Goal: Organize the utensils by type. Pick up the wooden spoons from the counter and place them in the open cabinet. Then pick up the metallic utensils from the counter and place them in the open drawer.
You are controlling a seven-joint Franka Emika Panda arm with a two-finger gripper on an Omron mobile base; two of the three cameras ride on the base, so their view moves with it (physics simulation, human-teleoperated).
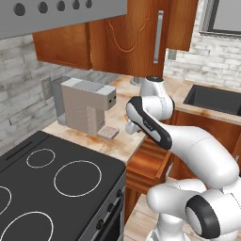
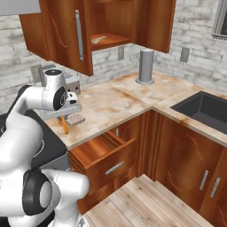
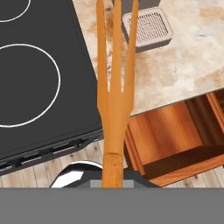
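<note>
Above speckled stone counter [image 3: 183, 65], claw grips three-pronged orange fork [image 3: 114, 96].

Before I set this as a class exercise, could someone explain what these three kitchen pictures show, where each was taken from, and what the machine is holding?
It is a white robot arm in a simulated kitchen. Two pictures come from cameras on its base, behind it to the left and right; the third looks along the gripper. The gripper is shut on an orange wooden fork, seen above the stove and counter. On the counter stand a coffee machine and a grey cylinder. Below it, a drawer is open. The open wall cabinet holds a wooden spoon.
</note>
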